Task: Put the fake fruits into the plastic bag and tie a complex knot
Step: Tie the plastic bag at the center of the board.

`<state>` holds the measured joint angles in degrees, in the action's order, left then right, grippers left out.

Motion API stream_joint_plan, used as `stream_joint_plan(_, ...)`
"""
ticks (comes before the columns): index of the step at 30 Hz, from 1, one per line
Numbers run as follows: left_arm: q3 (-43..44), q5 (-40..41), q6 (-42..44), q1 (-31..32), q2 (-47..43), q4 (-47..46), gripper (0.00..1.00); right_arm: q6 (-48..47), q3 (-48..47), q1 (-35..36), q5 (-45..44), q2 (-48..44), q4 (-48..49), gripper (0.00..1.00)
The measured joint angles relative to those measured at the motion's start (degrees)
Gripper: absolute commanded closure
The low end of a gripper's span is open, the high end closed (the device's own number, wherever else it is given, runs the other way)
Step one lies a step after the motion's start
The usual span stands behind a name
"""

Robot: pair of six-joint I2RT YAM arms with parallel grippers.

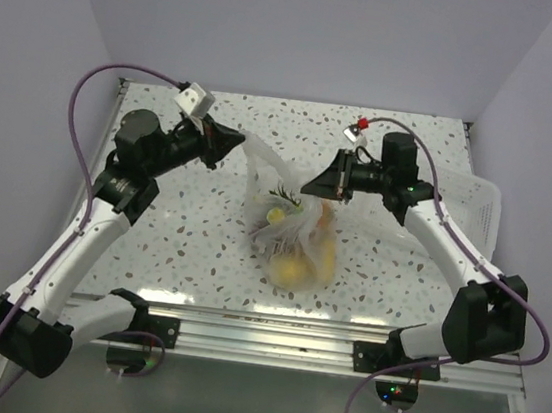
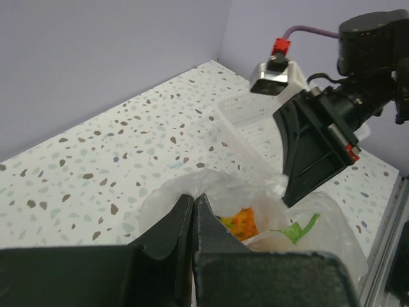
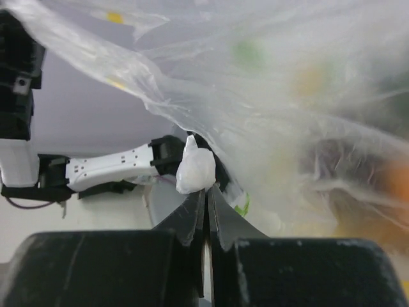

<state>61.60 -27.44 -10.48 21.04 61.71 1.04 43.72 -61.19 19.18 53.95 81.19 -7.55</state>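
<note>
The clear plastic bag [image 1: 285, 218] stands mid-table, stretched between both arms. Yellow and orange fake fruits [image 1: 297, 268] lie in its bottom, and an orange one [image 2: 241, 223] shows through the film. My left gripper [image 1: 239, 146] is shut on the bag's upper left edge [image 2: 185, 187]. My right gripper [image 1: 316, 187] is shut on the bag's right side. A small whitish wad of bunched plastic [image 3: 195, 170] sticks out just past the right gripper's tips [image 3: 206, 190]. I cannot tell whether this wad is the knot. The bag [image 3: 255, 96] fills most of the right wrist view.
A white slotted tray [image 1: 480, 205] sits at the table's right edge, behind the right arm, and also shows as the tray [image 2: 246, 121] in the left wrist view. Walls close the back and both sides. A metal rail [image 1: 260, 336] runs along the front edge.
</note>
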Motion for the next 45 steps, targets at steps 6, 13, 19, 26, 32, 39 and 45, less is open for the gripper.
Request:
stream_joint_plan(6,0.6,-1.4,-1.9,-4.4,-4.0,1.7,1.00,-14.2,-15.7,-7.8,1.3,0.2,-9.9,1.00)
stream_joint_plan(13,3.5,-7.2,-1.4,-4.4,-4.3,1.7,1.00,-24.1,-24.5,-8.4,0.8,1.7,-12.4,1.00)
stream_joint_plan(19,3.1,-12.9,0.2,-2.2,2.3,1.1,1.00,-24.7,-22.2,-4.0,-4.0,5.9,-11.0,1.00)
stream_joint_plan(26,0.3,-12.3,0.1,-1.6,3.2,-0.8,1.00,-27.9,-20.0,-1.3,-7.1,5.7,-11.5,1.00)
stream_joint_plan(32,-1.9,1.4,2.8,-1.5,-1.5,-1.0,1.00,-30.5,-19.8,-4.5,-19.9,3.9,-14.4,1.00)
stream_joint_plan(39,-11.5,-3.1,14.7,-1.5,-5.1,3.0,1.00,-30.1,-18.5,-4.6,-34.0,8.5,-12.6,1.00)
stream_joint_plan(45,-12.8,-13.3,38.6,-1.5,-4.1,21.6,1.00,-29.8,-22.6,-4.8,-40.1,24.3,-11.5,1.00)
